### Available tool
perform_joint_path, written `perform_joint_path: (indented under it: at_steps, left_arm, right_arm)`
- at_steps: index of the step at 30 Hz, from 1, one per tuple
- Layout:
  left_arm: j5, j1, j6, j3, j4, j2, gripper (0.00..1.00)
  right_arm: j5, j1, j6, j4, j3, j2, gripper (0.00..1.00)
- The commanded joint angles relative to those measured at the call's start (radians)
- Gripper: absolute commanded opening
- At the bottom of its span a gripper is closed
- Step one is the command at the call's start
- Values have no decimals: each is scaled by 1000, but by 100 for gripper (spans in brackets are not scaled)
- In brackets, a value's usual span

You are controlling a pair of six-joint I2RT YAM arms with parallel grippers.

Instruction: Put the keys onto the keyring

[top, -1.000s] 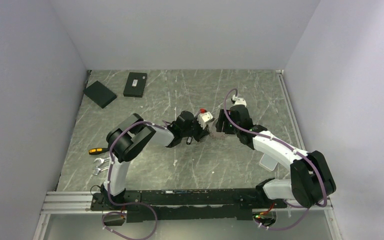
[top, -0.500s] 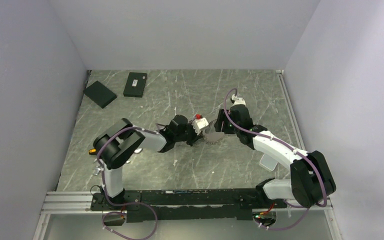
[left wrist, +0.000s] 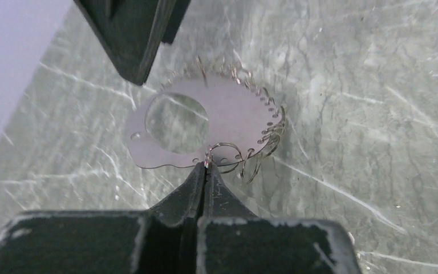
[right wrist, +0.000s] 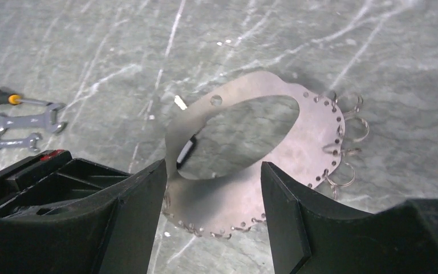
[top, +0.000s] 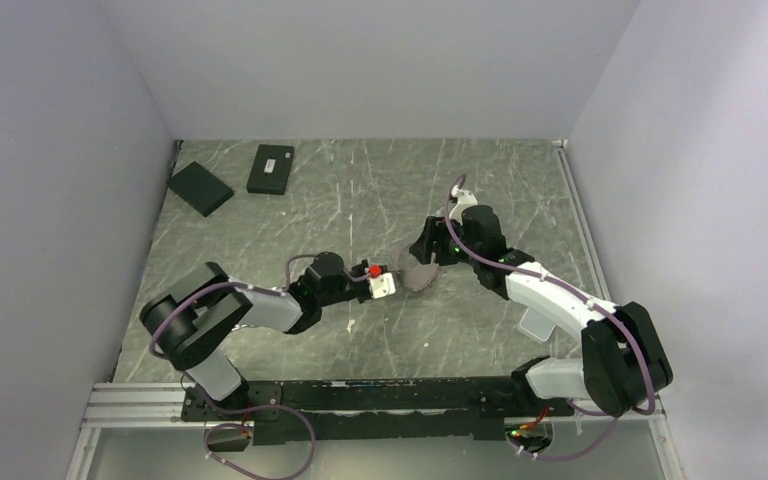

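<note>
The grey table (top: 360, 190) with white streaks is the biggest thing. The left arm (top: 260, 305) and the right arm (top: 550, 290) reach in over it and meet near the middle. One black box (top: 200, 187) and another black box (top: 271, 168) lie far back on the left (well apart from the arms).

The keyring (left wrist: 228, 114) is a thin flat metal plate with a big round hole. It is tilted up between the two grippers. The right gripper (right wrist: 214, 166) has its fingers spread wide, one on each side of the plate, not yet holding it.

Two wrenches (right wrist: 28, 121) and a screwdriver (right wrist: 0, 97) lie on the table, well apart from the plate. Little wire rings (left wrist: 269, 132) hang along the plate's edge. The left gripper (left wrist: 206, 166) has its fingers pressed together, pinching one ring.
</note>
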Motion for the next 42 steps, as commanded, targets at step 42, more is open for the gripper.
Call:
perform_joint_path:
  at_steps: [42]
  left_arm:
    - [-31, -120, 470, -45, -283, -496, 0]
  right_arm:
    - [-356, 32, -23, 262, -51, -90, 70]
